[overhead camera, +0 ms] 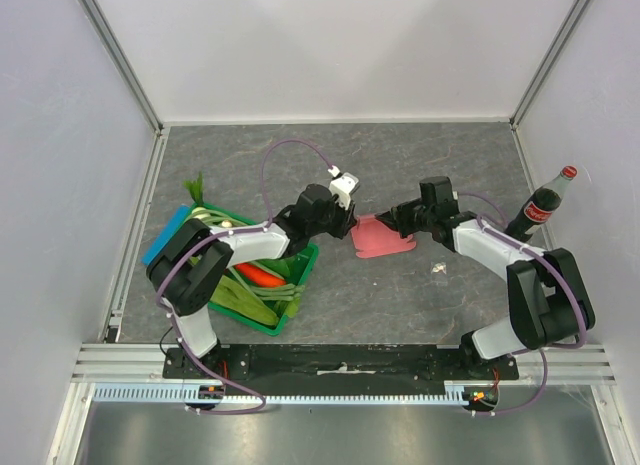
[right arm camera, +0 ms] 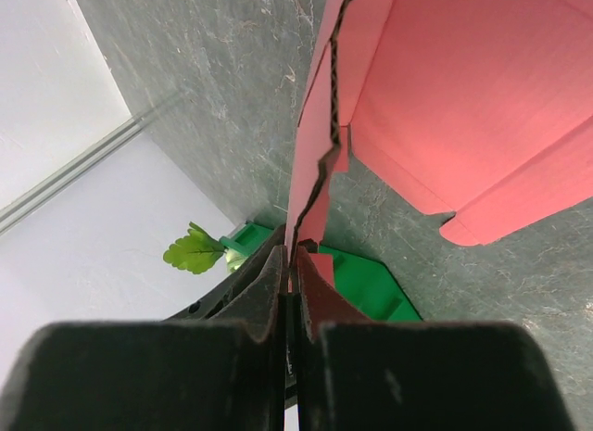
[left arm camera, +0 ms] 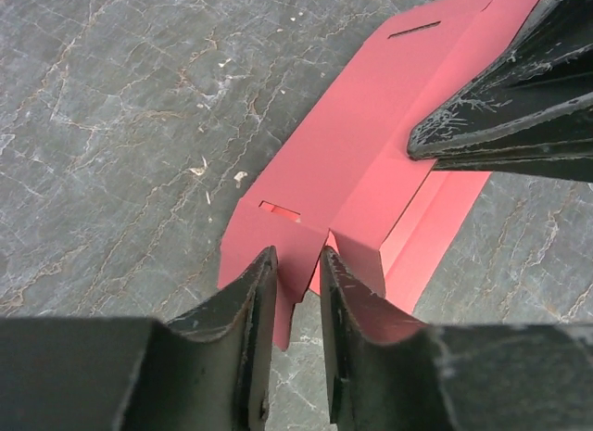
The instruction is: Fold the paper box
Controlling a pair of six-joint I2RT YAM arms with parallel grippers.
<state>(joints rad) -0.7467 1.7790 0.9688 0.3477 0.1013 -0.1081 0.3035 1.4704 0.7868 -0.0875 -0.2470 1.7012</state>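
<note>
Grey table (overhead camera: 250, 165); pink paper box (overhead camera: 382, 240) mostly flat, creased, one flap raised.

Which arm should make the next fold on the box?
Probably left: the left gripper is closing on a flap of the paper box, while the right gripper is shut on another edge, busy holding it.

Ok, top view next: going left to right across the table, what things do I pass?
blue object → green crate → paper box → small white scrap → cola bottle
</note>
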